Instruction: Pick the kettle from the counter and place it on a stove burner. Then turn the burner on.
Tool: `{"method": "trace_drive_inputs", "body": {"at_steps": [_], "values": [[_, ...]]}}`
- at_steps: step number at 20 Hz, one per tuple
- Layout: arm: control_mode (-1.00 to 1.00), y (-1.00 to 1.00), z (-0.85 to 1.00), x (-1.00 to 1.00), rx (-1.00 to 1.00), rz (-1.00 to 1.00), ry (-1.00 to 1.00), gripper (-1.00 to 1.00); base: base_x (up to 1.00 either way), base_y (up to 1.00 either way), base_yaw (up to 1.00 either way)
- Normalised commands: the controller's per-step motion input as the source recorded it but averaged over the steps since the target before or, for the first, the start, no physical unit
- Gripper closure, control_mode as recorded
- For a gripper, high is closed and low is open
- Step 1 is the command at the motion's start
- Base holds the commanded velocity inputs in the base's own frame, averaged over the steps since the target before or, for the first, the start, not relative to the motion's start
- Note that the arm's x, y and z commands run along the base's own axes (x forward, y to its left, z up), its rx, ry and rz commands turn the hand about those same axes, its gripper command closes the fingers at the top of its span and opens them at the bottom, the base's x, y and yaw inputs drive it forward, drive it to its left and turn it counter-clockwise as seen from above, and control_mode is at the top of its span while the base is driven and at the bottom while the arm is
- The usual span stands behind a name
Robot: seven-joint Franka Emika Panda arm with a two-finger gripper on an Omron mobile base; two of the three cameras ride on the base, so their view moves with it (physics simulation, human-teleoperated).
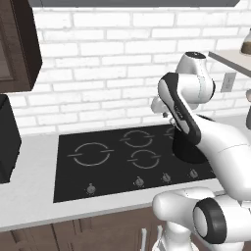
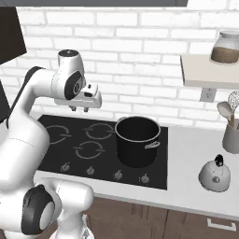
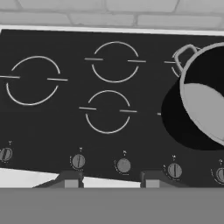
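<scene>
Right now your gripper point(image 2: 80, 110) hovers empty above the cooktop point(image 2: 46, 158), fingers apart. Beyond sits the black pot point(image 2: 137, 141), and past it the kettle point(image 2: 214, 174) rests on the counter point(image 2: 186, 149), well apart.

The black pot point(image 1: 188, 152) is in plain view.

No readable text in any view.
The small marks above the cooktop knobs point(image 3: 124, 165) are too blurred to read, and no label or brand shows on the kettle point(image 2: 214, 174).
</scene>
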Motion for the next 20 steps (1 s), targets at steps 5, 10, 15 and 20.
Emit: {"method": "trace_drive_inputs", "body": {"at_steps": [5,10,15,20], "values": [[-1.0,0.0,0.0,-0.37,0.01,0.0,0.0,-1.0,0.0,0.0,0.0],[-1.0,0.0,0.0,-0.62,0.01,0.01,0.02,-1.0,0.0,0.0,0.0],[-1.0,0.0,0.0,-0.44,0.0,0.0,0.14,-1.0,0.0,0.0,0.0],[-1.0,0.0,0.0,-0.34,0.0,0.0,0.16,-1.0,0.0,0.0,0.0]]}}
